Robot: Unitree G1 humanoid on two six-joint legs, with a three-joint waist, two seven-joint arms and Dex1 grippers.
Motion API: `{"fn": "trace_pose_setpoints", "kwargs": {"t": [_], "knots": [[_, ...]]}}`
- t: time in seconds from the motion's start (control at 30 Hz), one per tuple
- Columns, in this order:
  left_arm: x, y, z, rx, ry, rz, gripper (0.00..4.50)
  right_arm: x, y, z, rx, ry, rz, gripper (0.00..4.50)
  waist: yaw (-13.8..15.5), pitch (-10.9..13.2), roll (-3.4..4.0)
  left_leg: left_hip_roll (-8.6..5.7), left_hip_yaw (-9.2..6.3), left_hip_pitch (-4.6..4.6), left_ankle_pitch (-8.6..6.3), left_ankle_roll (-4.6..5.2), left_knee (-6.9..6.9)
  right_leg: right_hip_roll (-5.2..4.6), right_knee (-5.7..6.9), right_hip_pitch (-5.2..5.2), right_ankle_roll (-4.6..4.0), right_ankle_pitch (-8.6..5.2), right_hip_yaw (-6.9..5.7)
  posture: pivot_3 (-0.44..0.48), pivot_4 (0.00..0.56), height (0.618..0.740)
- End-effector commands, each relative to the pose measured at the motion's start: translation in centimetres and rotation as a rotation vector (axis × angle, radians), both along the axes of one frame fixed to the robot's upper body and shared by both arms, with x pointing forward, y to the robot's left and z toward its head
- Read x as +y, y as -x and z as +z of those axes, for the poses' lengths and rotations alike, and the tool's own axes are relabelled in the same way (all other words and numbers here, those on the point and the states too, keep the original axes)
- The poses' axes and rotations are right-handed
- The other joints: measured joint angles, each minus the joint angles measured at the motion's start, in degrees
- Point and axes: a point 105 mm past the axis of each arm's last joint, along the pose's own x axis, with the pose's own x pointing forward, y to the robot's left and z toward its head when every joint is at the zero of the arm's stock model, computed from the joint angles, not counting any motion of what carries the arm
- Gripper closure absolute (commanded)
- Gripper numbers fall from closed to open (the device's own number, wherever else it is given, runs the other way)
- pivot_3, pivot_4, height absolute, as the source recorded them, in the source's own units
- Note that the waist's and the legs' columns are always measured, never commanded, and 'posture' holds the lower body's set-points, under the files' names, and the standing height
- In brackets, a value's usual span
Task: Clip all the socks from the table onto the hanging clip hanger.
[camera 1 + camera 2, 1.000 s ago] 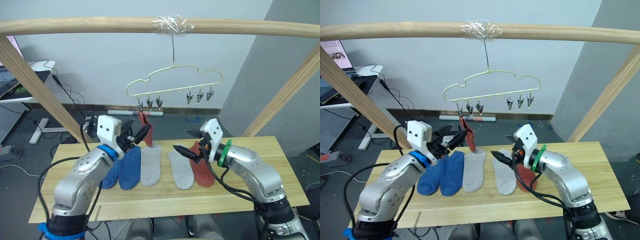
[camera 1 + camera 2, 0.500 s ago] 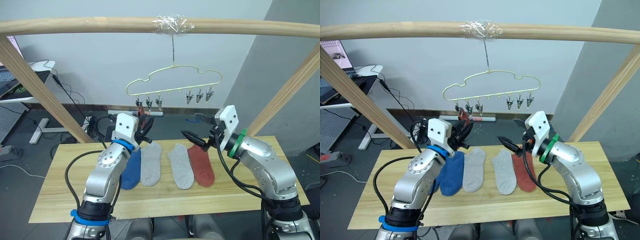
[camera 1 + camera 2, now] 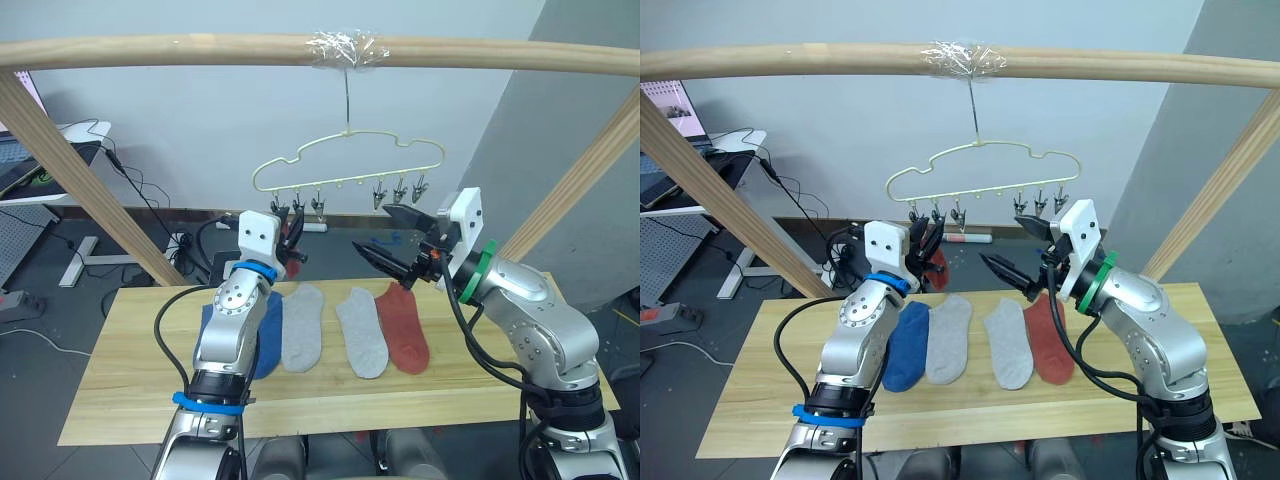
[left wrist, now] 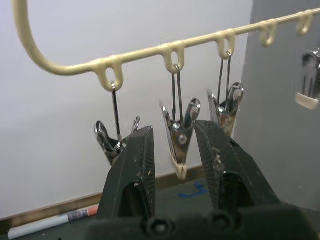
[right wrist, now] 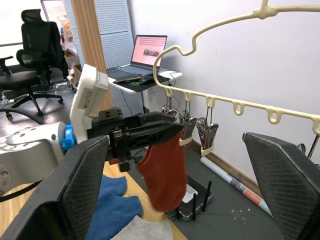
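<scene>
Left gripper (image 4: 175, 150) raised to the clip hanger (image 3: 350, 165), fingers narrowly apart around a clip (image 4: 179, 137), red sock (image 5: 165, 172) dangling below. Right gripper (image 3: 385, 240) wide open, empty, just beside. Five socks (image 3: 345, 330) mid-table (image 3: 520, 380).

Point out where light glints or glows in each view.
Left wrist view: the metal clips carry bright highlights. Right wrist view: an open laptop screen glows in the background. Left eye view: the clear tape wrap on the wooden pole glints.
</scene>
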Motion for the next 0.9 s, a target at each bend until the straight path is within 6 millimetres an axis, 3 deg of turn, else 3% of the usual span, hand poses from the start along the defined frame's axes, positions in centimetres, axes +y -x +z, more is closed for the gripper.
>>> {"fn": "trace_pose_setpoints", "kwargs": {"t": [0.03,0.27,0.9], "knots": [[-0.02,-0.37,1.38,-0.064,0.001,0.017,3.1,0.05,0.87,1.84,-0.07,-0.024,0.016,0.0,-0.03,0.0,0.0,0.0,0.0,0.0,0.0,0.0,0.0,0.0,0.0,0.0,0.0,0.0,0.0,-0.077,0.171,0.74],[-0.89,-0.47,1.32,-0.068,0.017,-0.013,3.1,-0.14,0.82,1.98,-0.058,-0.041,0.004,0.0,-0.6,0.0,0.0,0.0,0.0,0.0,0.0,0.01,0.05,0.0,0.03,0.02,0.01,0.01,0.0,-0.083,0.169,0.74],[-0.54,-1.18,2.1,-0.102,0.005,0.022,3.1,0.0,0.76,2.1,-0.058,-0.041,0.007,0.0,-1.12,0.0,0.0,0.0,-0.02,-0.01,-0.01,0.03,0.37,0.02,0.12,0.1,0.09,0.06,0.0,-0.084,0.169,0.74]]}}
